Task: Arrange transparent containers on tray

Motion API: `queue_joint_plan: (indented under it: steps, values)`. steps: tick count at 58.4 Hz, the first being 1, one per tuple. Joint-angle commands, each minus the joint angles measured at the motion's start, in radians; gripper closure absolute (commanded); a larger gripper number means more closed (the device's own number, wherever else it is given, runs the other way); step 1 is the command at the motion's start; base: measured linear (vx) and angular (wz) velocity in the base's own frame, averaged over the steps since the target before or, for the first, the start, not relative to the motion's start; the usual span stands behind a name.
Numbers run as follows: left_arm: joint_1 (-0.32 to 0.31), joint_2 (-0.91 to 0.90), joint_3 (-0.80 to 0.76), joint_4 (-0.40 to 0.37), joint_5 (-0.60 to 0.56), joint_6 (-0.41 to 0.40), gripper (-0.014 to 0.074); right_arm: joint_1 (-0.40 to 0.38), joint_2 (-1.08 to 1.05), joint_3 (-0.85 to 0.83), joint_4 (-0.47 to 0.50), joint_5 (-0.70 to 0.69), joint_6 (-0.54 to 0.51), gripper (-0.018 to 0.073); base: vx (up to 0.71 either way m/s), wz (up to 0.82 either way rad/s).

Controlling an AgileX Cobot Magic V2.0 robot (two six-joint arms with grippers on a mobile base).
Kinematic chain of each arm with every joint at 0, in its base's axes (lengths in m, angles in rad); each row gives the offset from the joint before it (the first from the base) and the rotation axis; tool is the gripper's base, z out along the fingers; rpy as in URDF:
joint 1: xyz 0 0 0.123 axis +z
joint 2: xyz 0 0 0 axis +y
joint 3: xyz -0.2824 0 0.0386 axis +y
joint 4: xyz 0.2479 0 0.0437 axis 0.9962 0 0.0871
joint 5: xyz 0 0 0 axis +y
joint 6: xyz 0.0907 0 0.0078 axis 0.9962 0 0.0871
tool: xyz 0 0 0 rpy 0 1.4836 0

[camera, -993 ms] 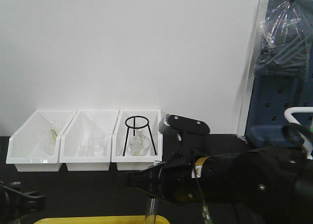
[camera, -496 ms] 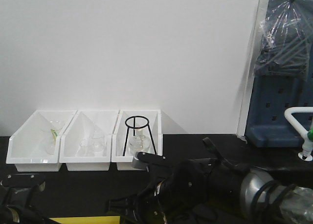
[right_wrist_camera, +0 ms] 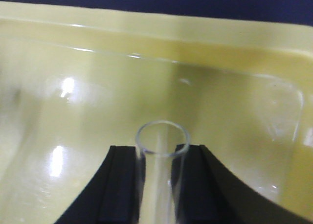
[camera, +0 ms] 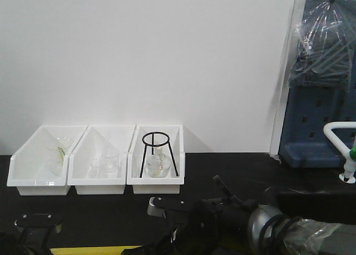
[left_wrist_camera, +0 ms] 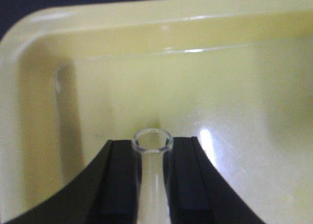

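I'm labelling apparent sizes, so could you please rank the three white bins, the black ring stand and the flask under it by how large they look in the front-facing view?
1. The three white bins: they look alike, so unranked among themselves.
2. The black ring stand.
3. The flask beneath it.

Black arms (camera: 200,235), silver joint collar (camera: 257,226), black flat fingers (left_wrist_camera: 120,185)
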Motion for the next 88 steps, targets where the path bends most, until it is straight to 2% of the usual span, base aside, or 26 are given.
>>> queue_joint_plan:
  steps: [1, 9, 18, 30, 40, 48, 59, 70, 88]
  values:
    - [-0.004, -0.010, -0.028, -0.006, -0.029, 0.000, 0.0490, -0.002, -0.039, -0.031, -0.003, -0.009, -0.003, 0.0532, 0.00, 0.00]
    - [-0.004, 0.014, -0.028, -0.004, -0.026, 0.001, 0.0428, -0.002, -0.031, -0.031, -0.026, 0.003, -0.003, 0.0504, 0.00, 0.00]
    - [-0.004, 0.021, -0.028, -0.006, -0.031, 0.002, 0.0278, -0.002, -0.031, -0.031, -0.028, -0.008, -0.002, 0.0443, 0.00, 0.00]
    - [-0.004, 0.021, -0.028, -0.006, -0.029, 0.002, 0.0113, -0.002, -0.031, -0.031, -0.028, -0.013, -0.002, 0.0277, 0.00, 0.00]
    - [-0.003, 0.016, -0.028, -0.003, -0.018, 0.013, 0.0083, -0.002, -0.031, -0.031, -0.025, -0.011, -0.002, 0.0120, 0.00, 0.00]
    - [-0.003, -0.020, -0.028, -0.004, -0.010, 0.058, 0.0083, -0.003, -0.034, -0.031, -0.026, -0.013, -0.002, 0.0061, 0.00, 0.00]
    - [-0.003, -0.143, -0.028, -0.002, -0.029, 0.082, 0.0084, -0.005, -0.083, -0.031, -0.049, -0.019, -0.002, 0.0069, 0.00, 0.00]
    - [-0.003, -0.331, -0.028, 0.025, -0.056, 0.081, 0.0084, -0.005, -0.197, -0.031, -0.141, -0.018, -0.002, 0.0132, 0.00, 0.00]
    - [-0.003, -0.707, -0.027, 0.166, -0.046, 0.081, 0.0104, -0.002, -0.525, -0.031, -0.435, -0.071, -0.002, 0.0305, 0.00, 0.00]
